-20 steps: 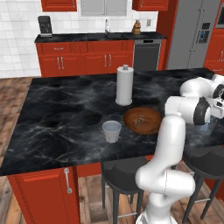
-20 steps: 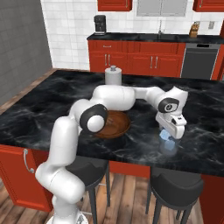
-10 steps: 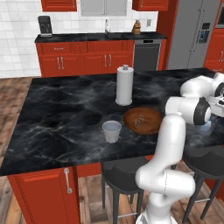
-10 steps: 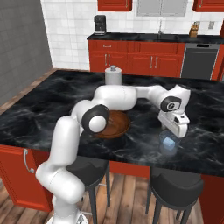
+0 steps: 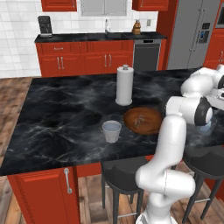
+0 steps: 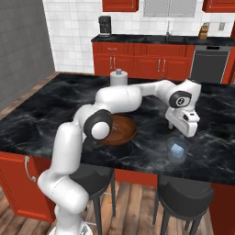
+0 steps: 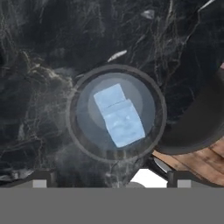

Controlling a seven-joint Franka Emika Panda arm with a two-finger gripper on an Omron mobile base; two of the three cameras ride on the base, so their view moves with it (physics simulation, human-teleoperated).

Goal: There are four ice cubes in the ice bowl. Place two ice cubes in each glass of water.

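In the hand view I look straight down into a pale tumbler (image 7: 83, 131) that holds two pale blue ice cubes (image 7: 119, 114) lying side by side. My gripper (image 7: 111, 183) hangs open above it, fingertips wide apart and nothing between them. From the right base view the gripper (image 6: 187, 131) sits just above this glass (image 6: 176, 150) near the counter's front right edge. The reddish-brown ice bowl (image 6: 120, 133) (image 5: 143, 120) lies mid-counter; I cannot make out cubes in it. A second tumbler (image 5: 112, 131) stands left of the bowl, apart from the arm.
A tall white paper-towel roll (image 5: 124, 85) (image 6: 118, 77) stands behind the bowl. Black stools (image 7: 197, 122) sit under the counter's front edge, close to the right glass. The black marble counter (image 5: 61, 109) stretches wide to the left.
The hand has lifted a little and drifted slightly right over the right tumbler. One cube has dropped from the gripper into the glass, joining the other; bowl and other tumbler have not moved.
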